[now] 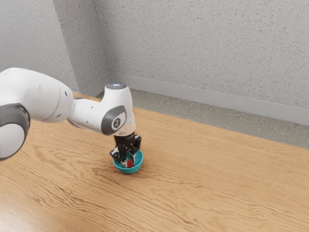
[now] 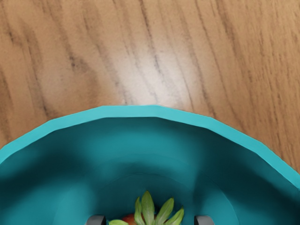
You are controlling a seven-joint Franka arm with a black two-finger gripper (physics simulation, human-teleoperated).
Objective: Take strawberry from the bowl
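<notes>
Gripper: stood open, reaching down into the teal bowl.
Fingers: were parted, either side of the strawberry.
Strawberry: lay in the bowl, ungripped.

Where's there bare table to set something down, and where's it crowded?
The tabletop is bare from the bowl to the exterior view's right edge, and below the bowl to the lower edge. It's crowded at the bowl, where the gripper reaches in at the strawberry, and under the arm.

Wooden table, speckled wall, floor
</notes>
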